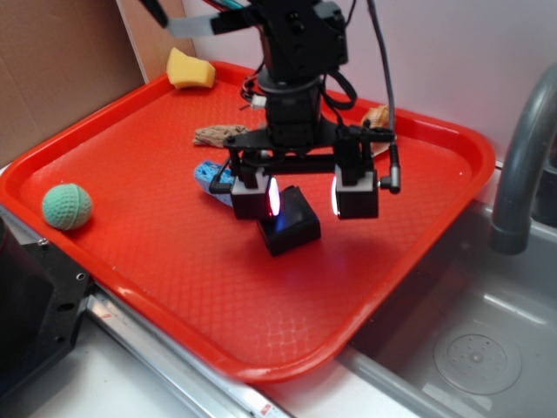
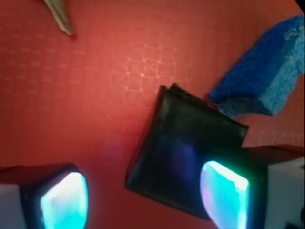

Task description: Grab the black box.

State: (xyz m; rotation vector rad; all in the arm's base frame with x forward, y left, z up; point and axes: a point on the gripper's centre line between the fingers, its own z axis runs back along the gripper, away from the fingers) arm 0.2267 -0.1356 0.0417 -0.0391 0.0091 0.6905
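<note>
Exterior view: the claw (image 1: pixel 305 198) hangs low over the red tray (image 1: pixel 130 157), jaws spread wide, nothing held. The black box (image 1: pixel 291 225) lies on the tray mid-right, below the claw and off-centre: it sits against the pad at image left, with a clear gap to the other pad. Whether that pad actually touches the box I can't tell. Judgement: approach/align step, grasp not yet made. The next move calls for a small lateral shift to centre the box between the pads, a bit more descent, then closing. The box reads as a flat, glossy, hard-looking block with rounded edges, rotated relative to the jaw line, so squaring up the wrist would probably help; a slick surface could slip if pinched on a corner. Also on the tray: blue sponge (image 1: pixel 209 177) just behind the box, partly hidden by the claw; a brown fibrous scrap (image 1: pixel 218 135) further back; yellow sponge (image 1: pixel 190 70) at the far-left corner; green knitted ball (image 1: pixel 67 206) near the left edge, well apart. The tray has a fine embossed grid texture. A grey faucet (image 1: pixel 518 165) and sink (image 1: pixel 474 348) are to the right. Wrist view: the box (image 2: pixel 183 152) fills the lower centre, tilted; it has faint ridged lines on top and a dark sheen. One glowing cyan pad (image 2: pixel 224 198) overlaps its edge at lower right, the other pad (image 2: pixel 64 200) is well apart at lower left. The porous blue sponge (image 2: pixel 264 83) sits at upper right, touching or nearly touching the box corner, so it could get nudged on closing. A tan pointed scrap (image 2: pixel 59 16) is at top left.
</note>
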